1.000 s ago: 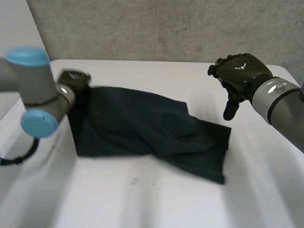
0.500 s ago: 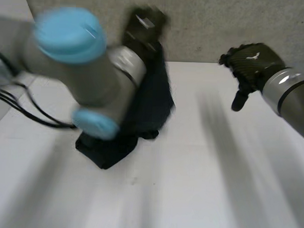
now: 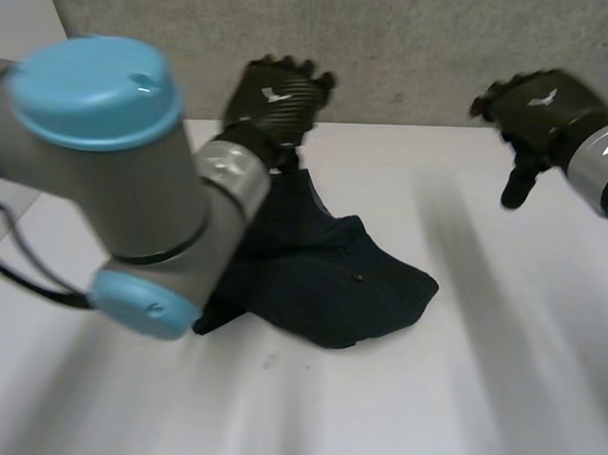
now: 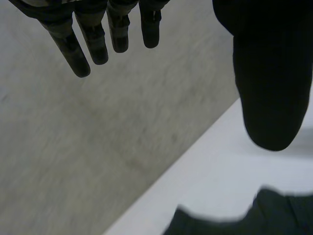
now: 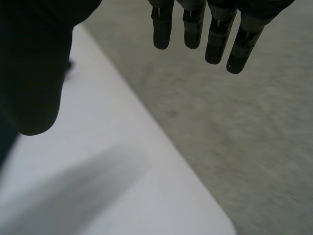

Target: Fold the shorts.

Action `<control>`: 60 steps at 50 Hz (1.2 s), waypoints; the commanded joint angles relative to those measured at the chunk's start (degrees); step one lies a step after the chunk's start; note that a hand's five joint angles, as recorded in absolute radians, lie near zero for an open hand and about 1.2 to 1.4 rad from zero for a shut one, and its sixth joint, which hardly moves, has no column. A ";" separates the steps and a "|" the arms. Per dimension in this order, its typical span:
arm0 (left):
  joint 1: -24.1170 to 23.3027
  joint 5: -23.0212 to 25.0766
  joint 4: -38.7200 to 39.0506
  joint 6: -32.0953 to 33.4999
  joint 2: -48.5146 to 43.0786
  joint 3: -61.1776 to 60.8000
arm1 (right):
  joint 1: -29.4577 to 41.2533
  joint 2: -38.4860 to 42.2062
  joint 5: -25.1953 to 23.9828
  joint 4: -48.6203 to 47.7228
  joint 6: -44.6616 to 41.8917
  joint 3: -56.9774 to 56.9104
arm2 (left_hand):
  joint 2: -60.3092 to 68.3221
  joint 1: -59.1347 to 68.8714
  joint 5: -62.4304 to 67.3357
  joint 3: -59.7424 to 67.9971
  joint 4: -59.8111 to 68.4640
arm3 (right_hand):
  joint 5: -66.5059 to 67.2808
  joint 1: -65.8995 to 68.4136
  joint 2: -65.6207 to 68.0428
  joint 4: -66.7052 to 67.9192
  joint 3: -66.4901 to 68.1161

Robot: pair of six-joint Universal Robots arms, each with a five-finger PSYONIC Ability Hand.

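The dark navy shorts (image 3: 327,273) lie in a crumpled heap on the white table (image 3: 427,412), near its middle. My left hand (image 3: 274,95) is raised above the heap's far left side, over the table's back edge. Its fingers (image 4: 93,39) are straight and apart from the thumb, with nothing between them. In the left wrist view a bit of the shorts (image 4: 276,215) lies well below the palm. My right hand (image 3: 536,108) hovers at the far right, clear of the cloth, fingers (image 5: 217,34) straight and empty.
A grey concrete wall (image 3: 410,52) stands right behind the table's back edge. My left arm's big elbow (image 3: 96,170) looms over the table's left side and hides the left end of the shorts. Bare tabletop stretches in front of and to the right of the heap.
My left hand lifted the shorts by their left end, swung them up and to the right, then let go. The cloth dropped into a heap. My right hand drew back to the right.
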 commanded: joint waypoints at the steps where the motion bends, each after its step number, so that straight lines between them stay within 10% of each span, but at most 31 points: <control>1: 1.47 -2.39 -2.65 -9.46 8.60 -17.21 | 0.57 3.75 -12.17 4.28 -11.92 5.63 | 5.04 5.42 4.23 4.57 4.93 | -4.23 -1.66 -2.88 -3.39 -2.23; 18: -2.30 -3.19 -3.62 -26.88 10.28 -35.43 | 0.66 18.00 -15.87 -6.34 -11.32 14.16 | 18.50 18.88 17.69 18.03 18.39 | 9.46 12.03 10.81 10.30 11.46; 25: -3.44 -3.18 -3.45 -30.92 6.85 -33.14 | 0.66 20.02 -16.05 -15.23 -7.10 15.84 | 11.62 12.00 10.81 11.15 11.51 | 32.15 34.72 33.50 32.99 34.14; 28: -4.15 -3.18 -3.18 -32.15 5.63 -31.48 | 0.66 20.37 -16.22 -16.64 -6.75 15.75 | 7.09 7.47 6.28 6.62 6.98 | 65.05 67.62 66.40 65.89 67.05; 60: -7.67 -12.94 -2.92 -43.67 -18.11 -1.94 | 4.26 4.46 -15.08 -13.65 15.40 20.93 | 2.02 2.40 1.20 1.55 1.91 | 65.77 68.34 67.12 66.61 67.77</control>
